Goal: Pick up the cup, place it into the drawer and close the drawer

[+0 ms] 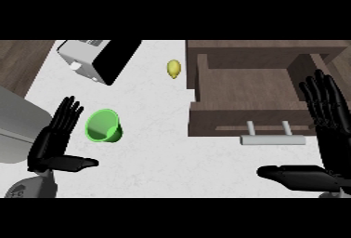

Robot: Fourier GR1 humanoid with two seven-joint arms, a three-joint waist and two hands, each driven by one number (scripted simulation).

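A green cup (103, 126) lies on the white counter (158, 153), its open mouth facing the view. My left hand (56, 139) stands just to its left, open, fingers straight and thumb out, not touching it. The brown wooden drawer (247, 93) is pulled open at the right, with a grey bar handle (271, 138) on its front. My right hand (328, 135) is open beside the drawer's right side, fingers straight up, thumb pointing left below the handle.
A white and black toaster-like appliance (96, 58) stands at the back left. A yellow lemon (174, 68) lies on the counter left of the drawer. A large, rounded grey object stands at the far left.
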